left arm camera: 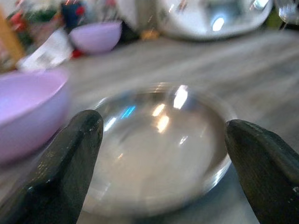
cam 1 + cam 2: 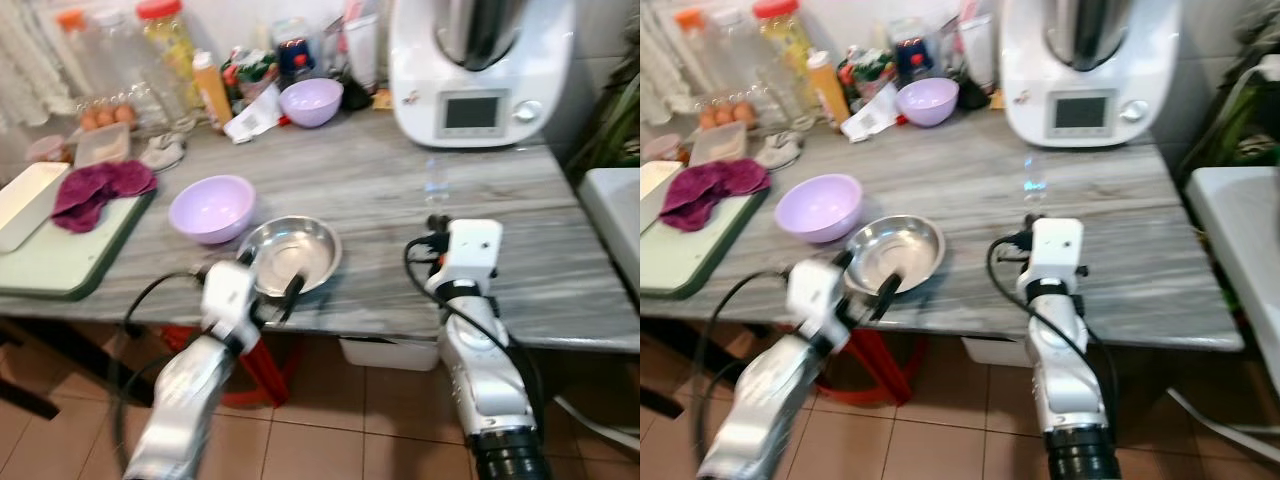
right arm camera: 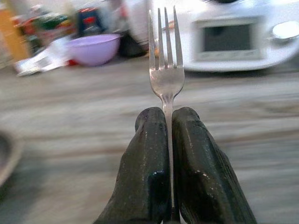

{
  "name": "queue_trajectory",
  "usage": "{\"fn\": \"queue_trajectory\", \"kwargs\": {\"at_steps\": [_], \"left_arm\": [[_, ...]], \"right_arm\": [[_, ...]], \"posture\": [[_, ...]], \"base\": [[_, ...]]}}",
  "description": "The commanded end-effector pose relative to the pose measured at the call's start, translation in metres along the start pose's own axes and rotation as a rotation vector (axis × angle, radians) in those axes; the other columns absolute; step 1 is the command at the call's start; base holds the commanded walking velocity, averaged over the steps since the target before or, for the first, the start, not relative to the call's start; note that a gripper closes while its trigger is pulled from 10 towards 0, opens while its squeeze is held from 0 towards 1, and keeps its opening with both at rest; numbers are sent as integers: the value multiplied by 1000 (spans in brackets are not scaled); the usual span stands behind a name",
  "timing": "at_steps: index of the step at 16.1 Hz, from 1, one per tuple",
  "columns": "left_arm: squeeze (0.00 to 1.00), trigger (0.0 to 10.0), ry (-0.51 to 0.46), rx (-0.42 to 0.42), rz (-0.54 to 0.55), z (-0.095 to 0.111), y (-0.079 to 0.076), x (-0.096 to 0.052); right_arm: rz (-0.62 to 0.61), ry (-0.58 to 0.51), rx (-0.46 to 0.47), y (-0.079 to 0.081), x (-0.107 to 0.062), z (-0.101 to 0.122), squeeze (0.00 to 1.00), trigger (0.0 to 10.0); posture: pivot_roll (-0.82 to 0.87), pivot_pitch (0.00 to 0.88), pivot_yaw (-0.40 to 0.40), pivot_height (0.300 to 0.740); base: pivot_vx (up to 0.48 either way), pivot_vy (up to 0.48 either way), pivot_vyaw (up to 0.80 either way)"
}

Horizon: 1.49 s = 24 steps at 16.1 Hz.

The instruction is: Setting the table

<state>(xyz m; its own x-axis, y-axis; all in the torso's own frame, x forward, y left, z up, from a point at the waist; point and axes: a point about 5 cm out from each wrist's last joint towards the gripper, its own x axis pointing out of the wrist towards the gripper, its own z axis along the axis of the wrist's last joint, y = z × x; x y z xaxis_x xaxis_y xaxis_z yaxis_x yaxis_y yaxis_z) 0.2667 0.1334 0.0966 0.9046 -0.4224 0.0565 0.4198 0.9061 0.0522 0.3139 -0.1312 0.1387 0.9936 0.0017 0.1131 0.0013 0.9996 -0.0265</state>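
I see the right gripper (image 3: 168, 140) nearest, jaws clamped on a fork (image 3: 165, 60), tines up; its handle is hidden between the fingers. The left gripper (image 1: 163, 154) is spread wide at the near rim of the steel bowl (image 2: 290, 254). A purple bowl (image 2: 211, 208) sits just beside it. Far clutter is blurred.

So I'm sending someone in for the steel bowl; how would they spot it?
Start at the grey counter and go to its near edge. The steel bowl sits there beside a lilac bowl, with the open left gripper at its rim. It's the only shiny metal bowl.
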Motion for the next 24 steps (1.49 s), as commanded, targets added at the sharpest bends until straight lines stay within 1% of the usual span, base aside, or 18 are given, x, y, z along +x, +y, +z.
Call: {"fn": "queue_trajectory", "kwargs": {"at_steps": [1,3,5,6,7,8,11,13,14,15,17,18,19,21,24], "left_arm": [[0,10000,-33,34,-22,10,0,-3],[0,10000,-39,58,-41,13,-1,-10],[0,10000,-12,66,-60,10,0,-20],[0,10000,-8,72,-66,9,1,-21],[0,10000,-7,88,-78,9,0,-22],[0,10000,-7,94,-84,9,0,-22],[0,10000,-6,88,-89,9,-2,-21],[0,10000,-5,88,-94,8,-2,-21],[0,10000,-5,79,-114,8,-3,-20],[0,10000,-8,77,-141,9,-4,-19],[0,10000,-8,36,-191,9,-5,-18],[0,10000,-8,19,-200,9,-6,-17],[0,10000,-8,9,-223,10,-8,-17],[0,10000,-11,13,-223,10,-8,-16],[0,10000,-11,-4,-226,12,-9,-15]], "right_arm": [[29,5,3,4,-1,2,0,10000],[45,43,22,6,-3,-4,0,10000],[54,99,66,7,-7,-12,0,10000],[53,105,81,7,-7,-13,0,10000],[42,125,124,7,-5,-13,0,10000],[42,130,137,8,-3,-13,0,10000],[49,196,217,12,-1,-20,0,10000],[50,212,254,15,0,-21,0,10000],[58,240,287,18,1,-23,0,10000],[63,253,284,20,1,-25,0,10000],[79,267,280,24,2,-26,0,10000],[84,271,277,24,2,-26,0,10000],[91,292,287,25,3,-29,0,10000],[87,308,300,25,3,-31,0,10000],[79,326,329,26,7,-34,0,10000]], "posture": [[-101,102,121,740],[-99,107,115,740],[-93,106,111,740],[-92,106,110,740],[-89,105,110,740],[-89,105,110,740],[-91,98,115,740],[-94,96,118,740],[-94,94,119,740],[-93,93,120,740],[-96,93,120,740],[-96,92,119,740],[-95,92,118,740],[-94,92,118,740],[-96,91,123,740]], "base": [[0,0,0],[0,0,0],[0,0,0],[0,0,0],[0,0,0],[0,0,0],[0,0,0],[0,0,0],[0,0,0],[0,0,0],[0,0,0],[0,0,0],[0,0,0],[0,0,0],[0,0,0]]}}
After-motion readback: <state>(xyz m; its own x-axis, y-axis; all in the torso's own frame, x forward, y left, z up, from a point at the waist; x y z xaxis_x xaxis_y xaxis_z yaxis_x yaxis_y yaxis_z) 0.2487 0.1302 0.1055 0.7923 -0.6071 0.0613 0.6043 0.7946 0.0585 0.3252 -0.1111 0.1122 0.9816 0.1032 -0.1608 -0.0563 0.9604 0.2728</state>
